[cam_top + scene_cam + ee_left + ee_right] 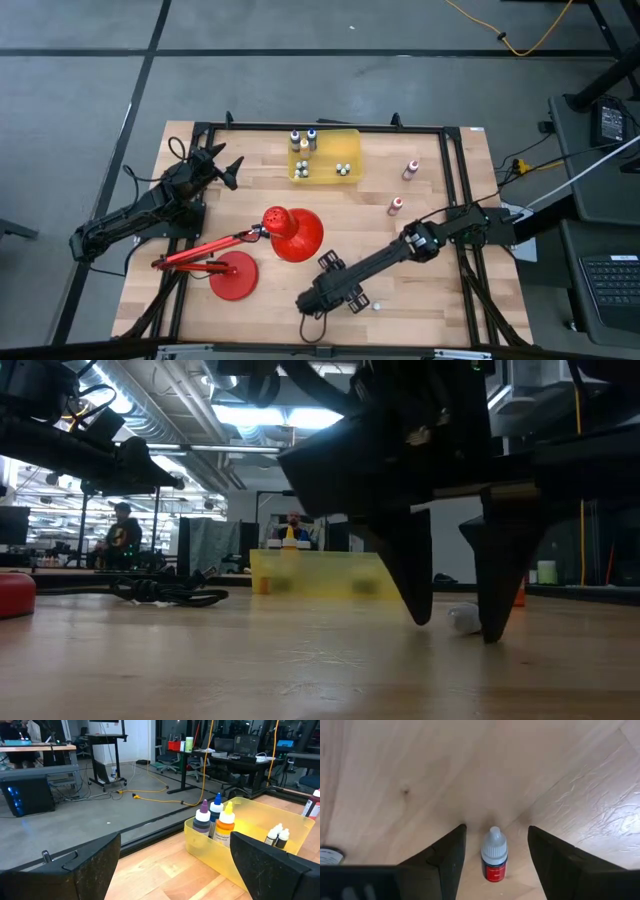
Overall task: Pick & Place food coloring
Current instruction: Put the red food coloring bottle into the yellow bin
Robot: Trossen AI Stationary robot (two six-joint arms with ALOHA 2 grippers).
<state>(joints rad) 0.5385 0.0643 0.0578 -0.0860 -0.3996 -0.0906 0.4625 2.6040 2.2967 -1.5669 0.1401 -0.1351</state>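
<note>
Right end effector [495, 855]: at the near edge of the worktop [420, 240], fingers spread, pointed down, tips on or just above the wood, straddling one bottle [494, 854] without touching it. Bottle: tiny, red body, pale cap with tapered nozzle, dark label; lying on its side on the worktop, long axis running between the fingers, cap pointing away from the wrist. Two more red bottles [410, 170] stand upright on the far right part of the worktop. Yellow bin [325, 157]: at the far edge, holding further bottles, tall and tiny. Red lamp [290, 232]: mid-worktop. Left end effector [225, 168]: spread, raised near the bin's left.
</note>
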